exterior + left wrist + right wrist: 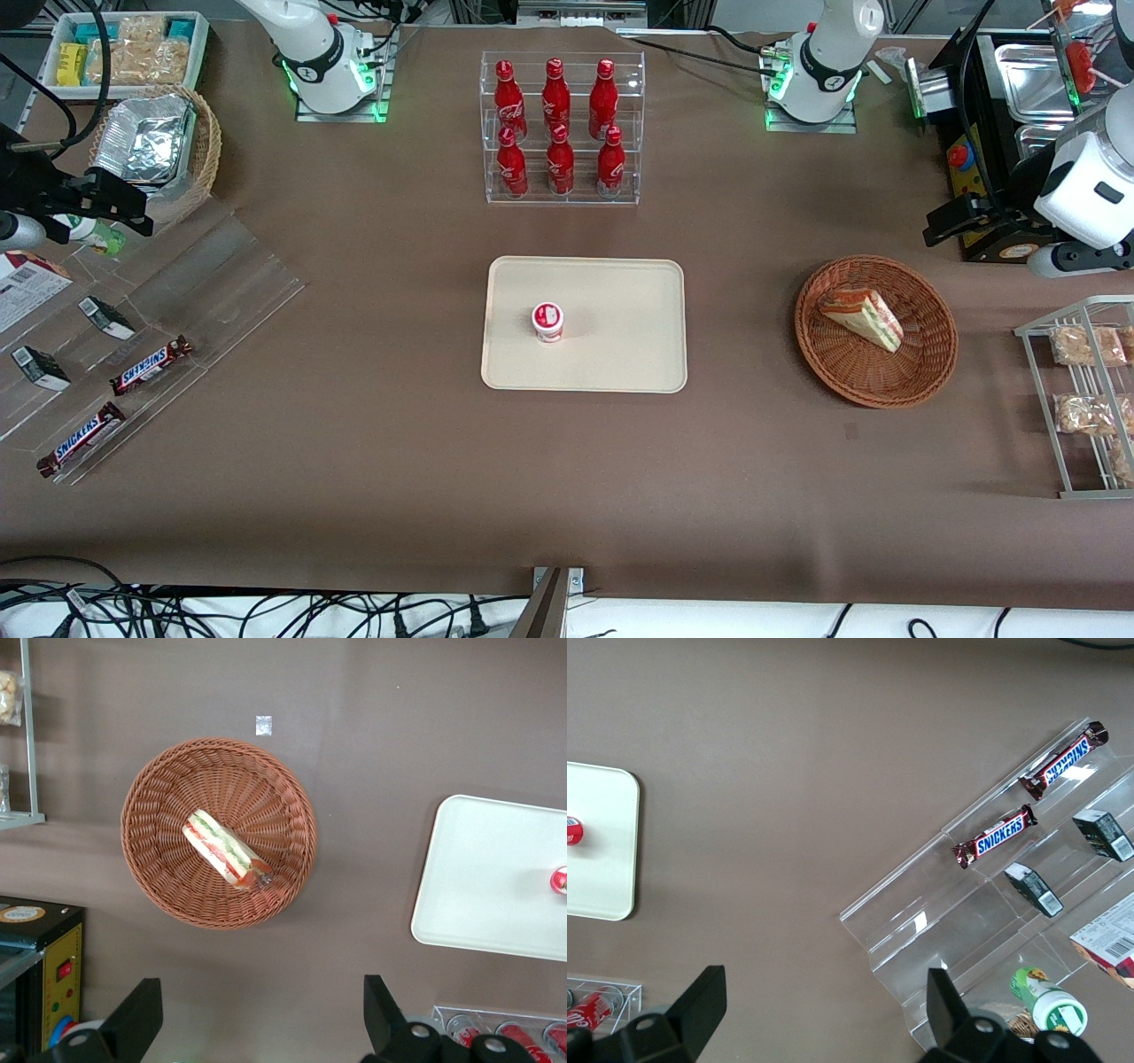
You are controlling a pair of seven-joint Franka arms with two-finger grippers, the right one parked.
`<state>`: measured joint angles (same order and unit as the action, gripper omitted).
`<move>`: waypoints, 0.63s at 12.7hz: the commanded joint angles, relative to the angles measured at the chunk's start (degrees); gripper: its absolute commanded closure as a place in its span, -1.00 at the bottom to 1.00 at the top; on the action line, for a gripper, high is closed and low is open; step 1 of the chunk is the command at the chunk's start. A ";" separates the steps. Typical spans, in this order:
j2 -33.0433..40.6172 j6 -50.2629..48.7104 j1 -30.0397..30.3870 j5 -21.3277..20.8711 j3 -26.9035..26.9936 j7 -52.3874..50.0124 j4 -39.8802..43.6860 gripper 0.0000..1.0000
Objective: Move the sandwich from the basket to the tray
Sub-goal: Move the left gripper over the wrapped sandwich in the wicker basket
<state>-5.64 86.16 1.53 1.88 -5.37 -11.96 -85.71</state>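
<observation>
The sandwich, a wrapped wedge with white bread and green, red and pink layers, lies in the round reddish-brown wicker basket toward the working arm's end of the table. Both also show in the left wrist view: the sandwich and the basket. The cream tray lies mid-table and also shows in the left wrist view. A small red-and-white cup stands on it. My left gripper hangs open and empty high above the table, a little farther from the front camera than the basket; its black fingers stand wide apart.
A clear rack of red bottles stands farther back than the tray. A wire rack of snack bags and a black-and-yellow machine flank the basket. An acrylic rack with Snickers bars and a tan basket with a foil container lie toward the parked arm's end.
</observation>
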 commanded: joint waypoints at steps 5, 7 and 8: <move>-1.30 -0.83 0.84 -0.56 0.62 4.05 0.63 -1.00; -2.10 1.80 1.02 -2.05 0.62 3.00 -1.90 -1.00; -1.92 3.90 1.89 -2.06 0.62 2.30 -4.18 -1.00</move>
<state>-7.27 87.03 2.57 1.00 -4.79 -9.70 -86.79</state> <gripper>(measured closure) 0.000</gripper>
